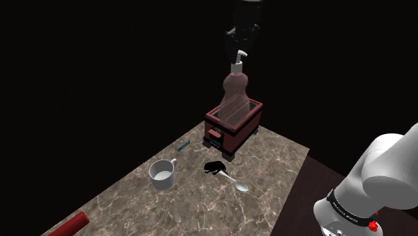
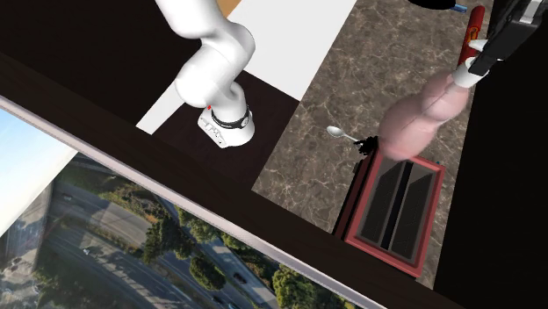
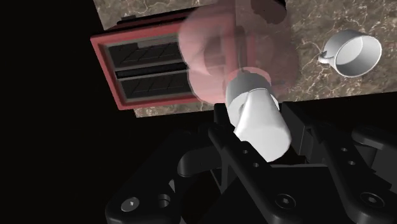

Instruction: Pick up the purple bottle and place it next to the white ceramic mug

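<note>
The bottle (image 1: 236,94), translucent pink with a white pump (image 1: 238,62), hung in the upper middle of the shoulder view, clear above the slots of a red toaster (image 1: 242,131). The claw (image 1: 241,45) was clamped on the pump's head, which I judged the only part narrow enough to close around, and the body dangled slightly tilted below it. The white mug (image 1: 162,174) stood on the desk (image 1: 201,208) toward the lower left, well apart from the toaster, with bare marble beside it to take the bottle. A spoon (image 1: 239,186) lay between them. Beyond the brown marbled desk was a black area. In the second exterior view, a window (image 2: 132,228) at lower left looked onto trees.
</note>
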{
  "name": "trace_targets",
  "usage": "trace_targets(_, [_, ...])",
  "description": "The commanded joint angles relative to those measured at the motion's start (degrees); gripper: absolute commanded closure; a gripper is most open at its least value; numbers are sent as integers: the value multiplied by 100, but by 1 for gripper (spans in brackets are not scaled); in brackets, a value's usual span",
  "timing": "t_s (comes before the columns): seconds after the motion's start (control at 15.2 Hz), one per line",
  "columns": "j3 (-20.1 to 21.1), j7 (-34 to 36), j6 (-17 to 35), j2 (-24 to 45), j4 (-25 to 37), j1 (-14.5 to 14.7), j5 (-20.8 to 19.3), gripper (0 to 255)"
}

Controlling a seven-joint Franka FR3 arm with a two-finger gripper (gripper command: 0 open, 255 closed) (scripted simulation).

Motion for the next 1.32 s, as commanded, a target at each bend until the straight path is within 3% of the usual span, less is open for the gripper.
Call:
trace_targets(0.0, [123,196,172,239,60,52,-48,255])
trace_targets(0.73, [614,1174,678,2206,1320,478,-677,255])
trace_targets(1.25, [587,1235,1333,2092,555,440,-652,255])
